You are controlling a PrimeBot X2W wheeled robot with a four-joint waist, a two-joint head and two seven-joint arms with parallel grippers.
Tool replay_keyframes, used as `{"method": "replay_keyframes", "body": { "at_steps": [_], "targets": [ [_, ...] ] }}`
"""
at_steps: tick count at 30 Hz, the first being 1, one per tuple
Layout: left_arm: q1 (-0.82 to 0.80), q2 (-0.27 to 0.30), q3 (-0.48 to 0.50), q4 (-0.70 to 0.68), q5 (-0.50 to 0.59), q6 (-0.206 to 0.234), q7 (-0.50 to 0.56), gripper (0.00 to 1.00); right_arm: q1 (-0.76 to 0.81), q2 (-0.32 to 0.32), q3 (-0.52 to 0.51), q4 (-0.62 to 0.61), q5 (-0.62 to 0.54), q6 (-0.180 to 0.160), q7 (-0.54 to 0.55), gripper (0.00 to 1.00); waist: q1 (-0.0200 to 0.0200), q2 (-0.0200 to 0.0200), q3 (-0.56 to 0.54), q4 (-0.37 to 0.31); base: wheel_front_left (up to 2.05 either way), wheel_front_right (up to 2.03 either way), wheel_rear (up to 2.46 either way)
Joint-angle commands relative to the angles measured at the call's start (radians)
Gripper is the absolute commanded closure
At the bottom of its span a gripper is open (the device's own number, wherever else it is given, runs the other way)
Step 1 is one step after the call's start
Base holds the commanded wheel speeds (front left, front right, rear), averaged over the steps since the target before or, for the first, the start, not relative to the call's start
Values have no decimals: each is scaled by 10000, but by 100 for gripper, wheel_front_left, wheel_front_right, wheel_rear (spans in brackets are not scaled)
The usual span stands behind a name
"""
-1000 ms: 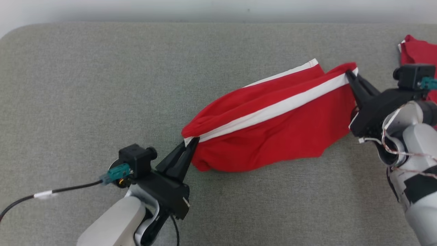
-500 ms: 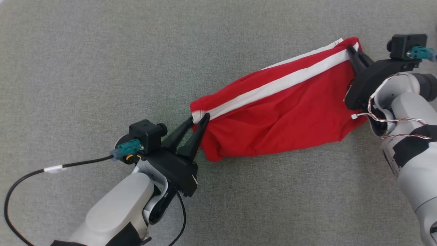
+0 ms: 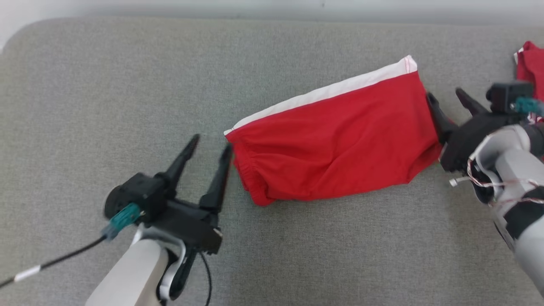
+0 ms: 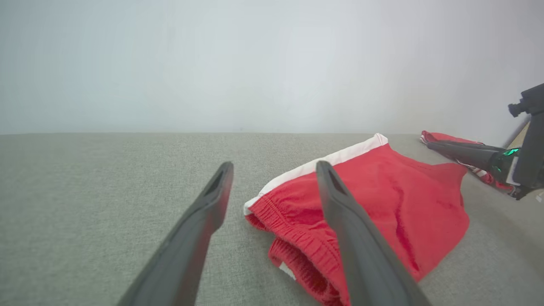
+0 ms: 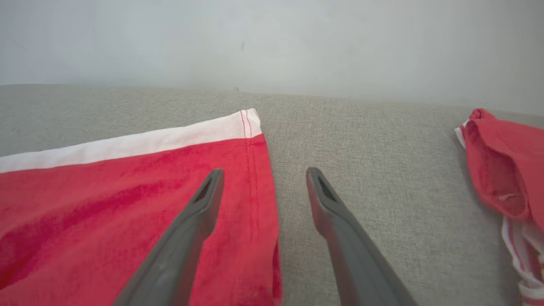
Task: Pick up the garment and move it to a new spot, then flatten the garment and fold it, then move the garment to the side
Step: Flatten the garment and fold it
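The garment [image 3: 335, 140] is a pair of red shorts with a white side stripe, lying folded and slanting across the grey padded surface [image 3: 127, 85]. Its elastic waistband end [image 4: 297, 238] faces my left gripper [image 3: 211, 142], which stands open just left of it, holding nothing. My right gripper [image 3: 446, 95] is open at the hem end [image 5: 255, 170], one finger over the cloth, the other over bare surface. The white stripe [image 5: 127, 144] runs along the far edge.
A second red garment with white stripes [image 3: 531, 63] lies bunched at the far right edge, also seen beside my right fingers [image 5: 505, 170]. A pale wall [image 4: 255, 63] rises behind the surface. A black cable [image 3: 55, 261] trails from my left wrist.
Both grippers have let go of the shorts and opened. The shorts dropped from being stretched between them to lying flat, folded with the white stripe along the far edge. The head camera has shifted.
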Motion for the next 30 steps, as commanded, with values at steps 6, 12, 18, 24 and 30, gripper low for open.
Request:
{"method": "replay_keyframes", "body": {
  "at_steps": [6, 12, 18, 24, 30],
  "targets": [
    [1263, 57, 1355, -1077, 1195, 717, -25, 0, 720, -287, 331, -9, 790, -30, 36, 0, 1, 0, -167, -25, 0, 0, 0],
    [2079, -204, 2406, -1655, 2290, 1175, -25, 0, 888, -56, 558, 207, 1150, -30, -37, 0, 1, 0, -70, 59, 0, 0, 0],
    [2812, -668, 3430, -1987, 2836, 1350, -25, 0, 948, 162, 782, 610, 1447, -30, 60, 0, 1, 0, -159, 144, 0, 0, 0],
    [3550, -1019, 4131, -1942, 3233, 941, -25, 0, 1062, 338, 1065, 706, 1744, -30, 105, 100, 1, 0, -449, 120, 0, 0, 0],
    [4021, -1287, 4488, -1842, 3603, 692, -25, 0, 1214, 265, 1215, 424, 2086, -30, -261, 100, 1, 0, -896, 19, 0, 0, 0]
  ]
}}
